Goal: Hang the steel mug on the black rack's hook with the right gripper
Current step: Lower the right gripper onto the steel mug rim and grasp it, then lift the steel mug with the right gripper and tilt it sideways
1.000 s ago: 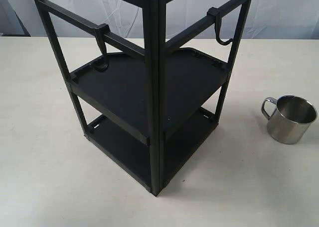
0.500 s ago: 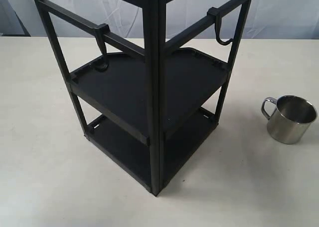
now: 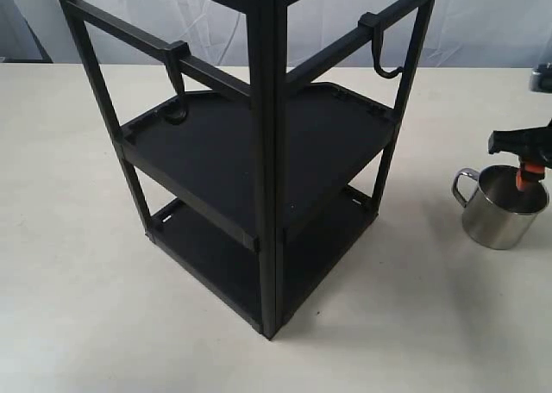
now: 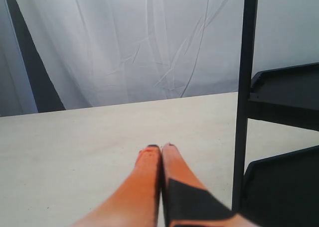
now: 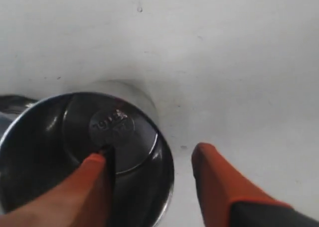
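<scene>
The steel mug stands upright on the table at the right, its handle towards the black rack. My right gripper has come in from the right edge and hangs over the mug's mouth. In the right wrist view it is open across the mug's wall, one orange finger inside, the other outside over the table. The hook hangs empty from the rack's right upper crossbar. My left gripper is shut on nothing, well above the table beside a rack post.
A second hook, seen end-on, hangs from the rack's left crossbar. The rack fills the middle of the pale table. A white curtain closes the back.
My right gripper has come into the exterior view from the right edge and now sits over the mug. The mug and the rack have not moved.
</scene>
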### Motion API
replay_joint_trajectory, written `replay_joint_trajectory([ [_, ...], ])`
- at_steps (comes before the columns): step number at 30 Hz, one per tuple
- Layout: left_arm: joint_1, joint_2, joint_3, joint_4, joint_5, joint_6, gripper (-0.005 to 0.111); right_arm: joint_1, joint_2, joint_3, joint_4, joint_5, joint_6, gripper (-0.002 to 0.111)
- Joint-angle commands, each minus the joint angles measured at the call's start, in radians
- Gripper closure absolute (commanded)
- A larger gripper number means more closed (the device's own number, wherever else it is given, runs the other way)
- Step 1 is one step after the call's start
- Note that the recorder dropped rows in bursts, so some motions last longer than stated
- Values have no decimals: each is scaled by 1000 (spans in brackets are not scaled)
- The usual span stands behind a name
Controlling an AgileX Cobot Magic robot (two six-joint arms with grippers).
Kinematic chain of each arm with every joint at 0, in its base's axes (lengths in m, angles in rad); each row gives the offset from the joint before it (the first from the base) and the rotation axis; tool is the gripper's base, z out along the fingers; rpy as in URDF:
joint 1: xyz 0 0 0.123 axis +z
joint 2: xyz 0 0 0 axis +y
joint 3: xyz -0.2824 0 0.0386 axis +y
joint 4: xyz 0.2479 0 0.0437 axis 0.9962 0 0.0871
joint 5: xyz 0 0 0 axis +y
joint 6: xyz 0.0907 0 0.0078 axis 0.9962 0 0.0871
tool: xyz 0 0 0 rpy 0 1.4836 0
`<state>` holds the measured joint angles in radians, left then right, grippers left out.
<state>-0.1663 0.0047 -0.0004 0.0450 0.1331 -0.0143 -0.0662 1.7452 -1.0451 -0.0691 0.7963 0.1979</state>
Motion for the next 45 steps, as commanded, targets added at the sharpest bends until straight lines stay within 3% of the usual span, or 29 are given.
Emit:
replay_joint_trajectory([
  [1, -5, -5, 0, 0, -5, -2, 105, 0, 77, -7, -23, -47, -8, 76],
  [3, -5, -5, 0, 0, -5, -2, 105, 0, 79, -7, -45, -22, -14, 108],
  [12, -5, -5, 0, 0, -5, -2, 105, -2, -198, -7, 40, 158, -148, 109],
  [19, -5, -5, 0, 0, -5, -2, 105, -2, -354, -7, 377, 418, -442, 109],
  [24, -5, -5, 0, 0, -5, -2, 105, -2, -396, -4, 585, 425, -649, 109],
  [34, -5, -5, 0, 0, -5, -2, 105, -2, -499, -4, 631, 425, -646, 109],
  [43, -5, -5, 0, 0, -5, -2, 105, 0, -757, 4, 512, 425, -461, 109],
  [45, -5, -5, 0, 0, -5, -2, 105, 0, -824, 34, 504, 307, -459, 109],
])
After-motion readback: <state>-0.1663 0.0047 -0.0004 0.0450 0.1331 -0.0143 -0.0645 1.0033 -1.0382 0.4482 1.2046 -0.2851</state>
